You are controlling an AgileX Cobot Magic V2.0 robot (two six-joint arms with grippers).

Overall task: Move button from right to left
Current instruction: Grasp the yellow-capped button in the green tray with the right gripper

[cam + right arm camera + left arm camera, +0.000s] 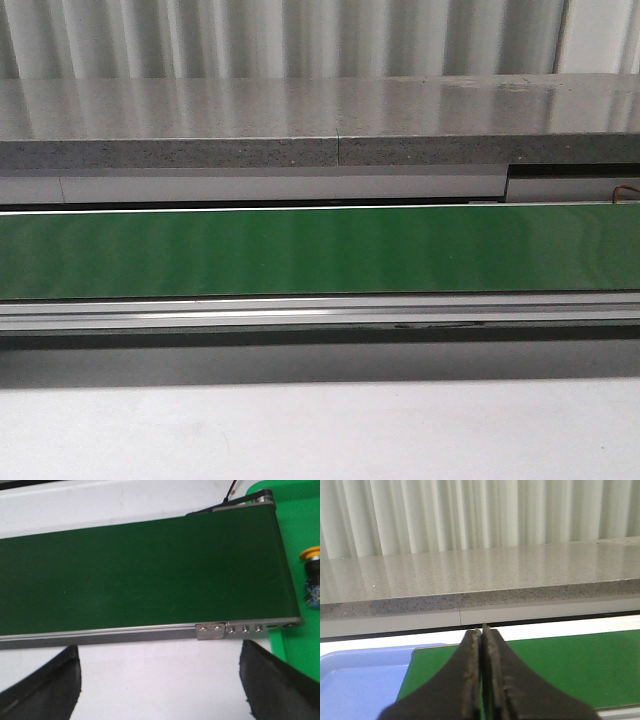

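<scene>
— One button (311, 577) is all you have to look for, and only your right wrist camera shows it: it lies on its side on the bright green tray (300, 525), just past the end of the belt (140, 575).

— Where does it sit against the right gripper (160, 680)?

— Well apart from it. Your right fingers (272, 680) are spread wide and hold nothing; they hang over the white table (160, 670) on the near side of the belt's metal rail (215, 630), while the button lies off to one side, beyond the belt's end roller.

— Anything between them?

— You have the corner of the belt frame, with its bracket and row of screws, lying between the fingers and the button. The tray's rim also runs close by the nearer finger.

— And the left gripper (481, 680)?

— Your left fingers (470, 680) are pressed together with nothing between them, pointing over the belt toward the grey stone ledge (480, 585). A blue tray (360, 675) lies beside the belt's end on that side.

— How does the button look?

— You see a round yellow cap, a black collar under it, and a blue block partly cut off by the picture's edge. The front camera shows only belt, ledge and table, no button and no arm.
</scene>
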